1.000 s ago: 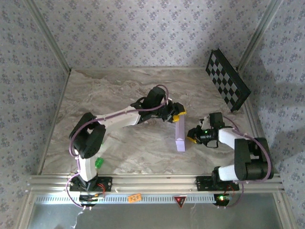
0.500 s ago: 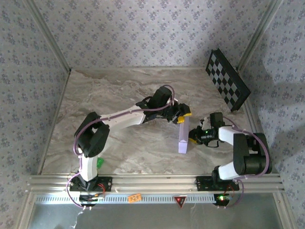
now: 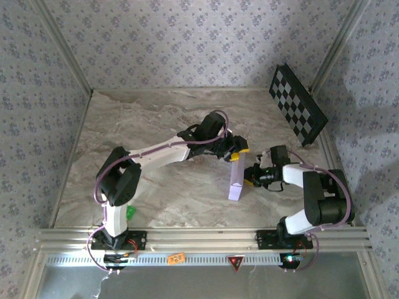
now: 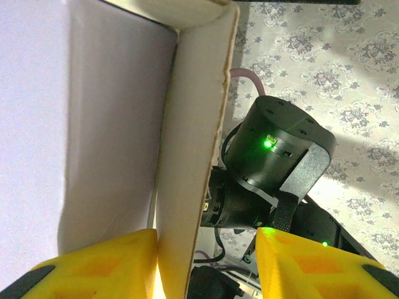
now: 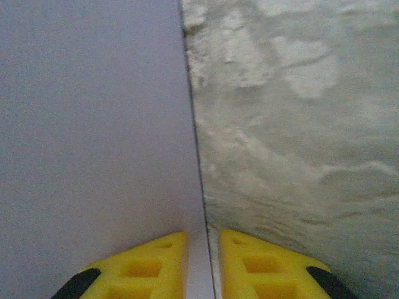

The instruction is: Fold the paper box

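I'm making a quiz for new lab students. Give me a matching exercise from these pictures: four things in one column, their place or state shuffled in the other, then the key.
1. paper box
2. checkerboard panel
3. left gripper
4. right gripper

A. leans at the far right of the table
B. open, a cream cardboard flap beside it
C. stands on edge mid-table
D. closed on a thin lavender edge

Pairs: 1-C, 2-A, 3-B, 4-D
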Robot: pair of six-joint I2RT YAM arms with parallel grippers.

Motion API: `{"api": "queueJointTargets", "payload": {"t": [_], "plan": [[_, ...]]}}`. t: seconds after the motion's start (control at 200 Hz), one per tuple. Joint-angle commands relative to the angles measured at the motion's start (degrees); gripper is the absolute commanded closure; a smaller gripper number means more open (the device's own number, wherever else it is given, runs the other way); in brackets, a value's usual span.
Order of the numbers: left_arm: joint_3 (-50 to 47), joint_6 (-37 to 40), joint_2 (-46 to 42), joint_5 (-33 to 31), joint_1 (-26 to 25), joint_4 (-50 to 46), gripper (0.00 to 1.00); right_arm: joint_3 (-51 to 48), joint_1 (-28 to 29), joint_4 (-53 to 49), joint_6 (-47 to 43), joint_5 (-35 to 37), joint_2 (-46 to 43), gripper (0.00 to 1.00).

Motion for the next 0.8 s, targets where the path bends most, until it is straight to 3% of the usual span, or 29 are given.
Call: {"api": "queueJointTargets", "payload": {"t": [0.0,0.09,0.16,0.23,0.33,0.505,0.795], "plan": [[1.1,0.9,0.3,0.0,-1.4,-5.4,0.54,-0.3,0.5,4.5,1.1,-5.6,-1.0,0.79],[1.4,1.0,0.8,0.1,-1.6,-5.8,0.53,-0.2,0.5,3.4,0.5,-5.5,-2.0,0.79],[1.5,1.7,1.1,0.0,-1.6,-6.8,0.53,0.5,0.0,-2.1,-0.8,-0.6,-4.1,0.79],[1.0,2.5,0.9,-0.6,-1.6,-7.9,0.53,1.1,-0.8,-8.0,-1.6,5.3,-9.4,0.79],[0.3,2.9,0.7,-1.0,-1.6,-8.1,0.53,2.5,-2.0,-14.2,-1.7,8.1,-17.7,0.76],[-0.6,3.5,0.2,-1.5,-1.4,-8.1,0.53,5.9,-2.2,-21.7,0.6,6.8,-28.0,0.69],[-2.7,3.3,-0.7,-1.4,-1.1,-6.2,0.53,7.4,-1.0,-20.3,9.1,-0.6,-35.1,0.42]]}}
